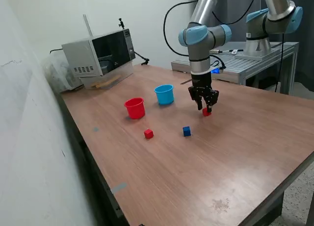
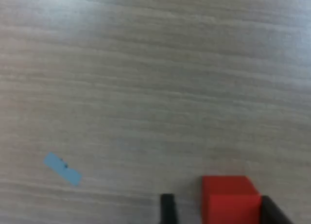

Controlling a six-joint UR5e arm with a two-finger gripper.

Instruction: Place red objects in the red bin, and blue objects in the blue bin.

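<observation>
Right now my gripper [image 1: 206, 108] sits low over the table [image 1: 235, 152], fingers [image 2: 167, 209] apart w/ a red cube [image 1: 206, 112] between them; one finger looks to touch the cube, the other is clear of it, so no grip yet. Other red cube [image 1: 148, 134] & a blue cube [image 1: 186, 131] lie nearer the front edge. Red cup [image 1: 135, 108] & blue cup [image 1: 165, 94] stand upright toward the exterior view's left, microwave [image 1: 98, 54] behind them.

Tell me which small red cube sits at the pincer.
The small red cube between the pincer's fingertips; the other small red cube lies apart, nearer the red plastic cup.
</observation>
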